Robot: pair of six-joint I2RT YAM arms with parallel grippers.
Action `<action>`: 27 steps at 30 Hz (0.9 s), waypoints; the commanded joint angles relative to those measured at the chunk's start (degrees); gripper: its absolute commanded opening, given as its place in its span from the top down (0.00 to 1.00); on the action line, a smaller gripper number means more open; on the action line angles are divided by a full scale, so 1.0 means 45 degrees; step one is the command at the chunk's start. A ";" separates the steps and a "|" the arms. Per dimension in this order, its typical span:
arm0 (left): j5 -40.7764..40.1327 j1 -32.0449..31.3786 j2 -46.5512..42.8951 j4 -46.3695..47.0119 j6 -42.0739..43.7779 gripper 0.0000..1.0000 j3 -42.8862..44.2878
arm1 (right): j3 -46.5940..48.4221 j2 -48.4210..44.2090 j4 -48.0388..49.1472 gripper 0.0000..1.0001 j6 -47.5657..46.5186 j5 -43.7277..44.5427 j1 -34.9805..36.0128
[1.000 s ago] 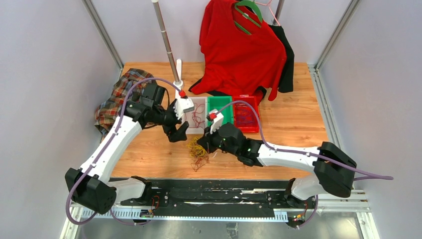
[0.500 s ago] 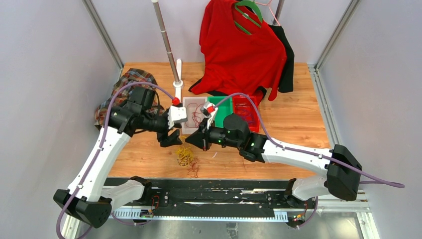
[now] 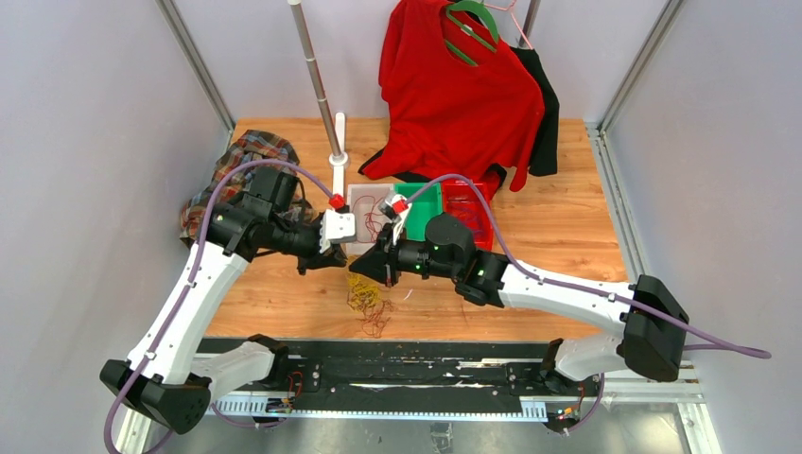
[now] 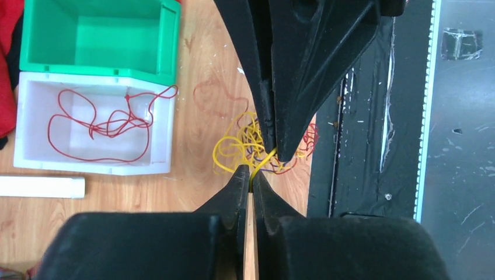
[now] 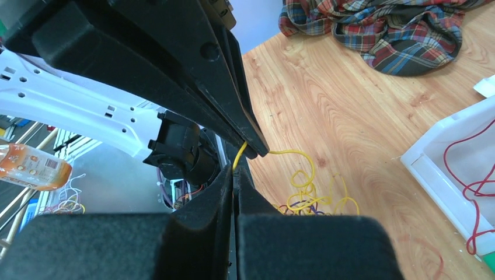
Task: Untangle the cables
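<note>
Top view: the left pincer (image 3: 331,260), whose fingers were standing apart a moment earlier, is now being held closed, tip to tip with the right pincer (image 3: 359,268), which is being kept closed as before. The clump of thin yellow, dark red and purple cables (image 3: 367,301) is hanging above the wooden tabletop (image 3: 567,236) just below both tips, shifted slightly rightward. Its long axis is running from the tips downward, yellow end higher, red end lower.

Left wrist view: a yellow strand (image 4: 264,158) is being clamped in the left pincer (image 4: 251,173) and drawn slantwise to the right pincer (image 4: 280,154).

Right wrist view: the same strand (image 5: 237,156) is being clamped in the right pincer (image 5: 233,173), reaching the left pincer (image 5: 255,150) and arching down to the clump (image 5: 309,198).
</note>
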 commanded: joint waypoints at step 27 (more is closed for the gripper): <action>-0.1567 -0.0078 -0.1443 0.2850 -0.7599 0.99 0.0478 | -0.0036 0.0491 0.1611 0.42 -0.1505 0.7400 0.0945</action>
